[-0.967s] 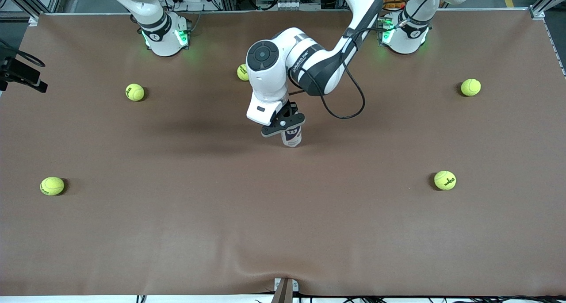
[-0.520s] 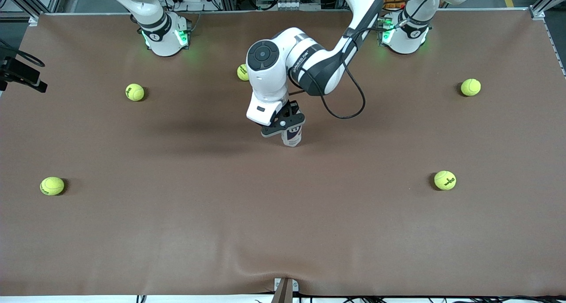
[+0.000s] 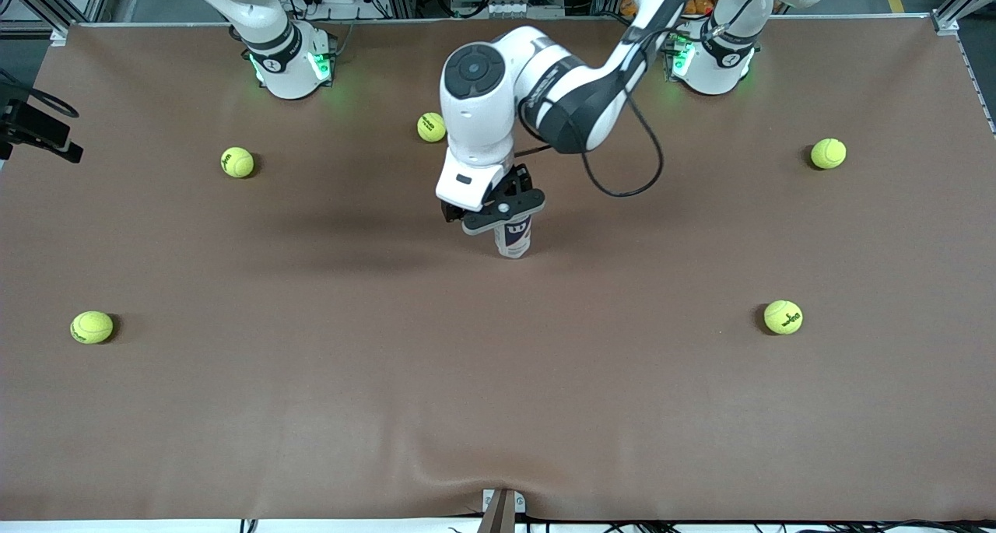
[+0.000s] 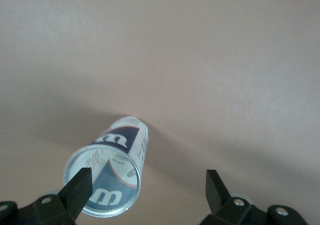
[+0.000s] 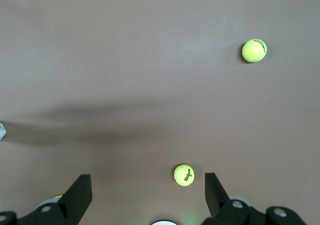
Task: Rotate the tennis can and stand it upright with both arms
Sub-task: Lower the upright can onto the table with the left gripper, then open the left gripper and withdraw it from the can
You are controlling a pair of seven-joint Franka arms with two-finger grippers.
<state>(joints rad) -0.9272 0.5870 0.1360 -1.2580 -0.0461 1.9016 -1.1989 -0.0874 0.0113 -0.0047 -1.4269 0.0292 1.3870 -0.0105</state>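
Observation:
The tennis can (image 3: 513, 241) stands upright on the brown table (image 3: 498, 408) near its middle, its white and dark blue label facing the front camera. My left gripper (image 3: 498, 208) hangs just over its top, open. In the left wrist view the can (image 4: 112, 172) shows from above with its clear lid. It sits off to one side, next to one finger (image 4: 77, 185), and my left gripper (image 4: 146, 187) holds nothing. My right gripper (image 5: 146, 190) is open and empty high over the table, partly in the front view. The right arm (image 3: 272, 35) waits by its base.
Several yellow-green tennis balls lie scattered: one (image 3: 430, 127) farther from the front camera than the can, one (image 3: 237, 162) and one (image 3: 92, 327) toward the right arm's end, others (image 3: 828, 153) (image 3: 783, 317) toward the left arm's end. A black cable (image 3: 622, 183) loops off the left arm.
My left gripper has opened, let go of the tennis can and risen a little. The can stays upright in the same spot. The right arm has not moved.

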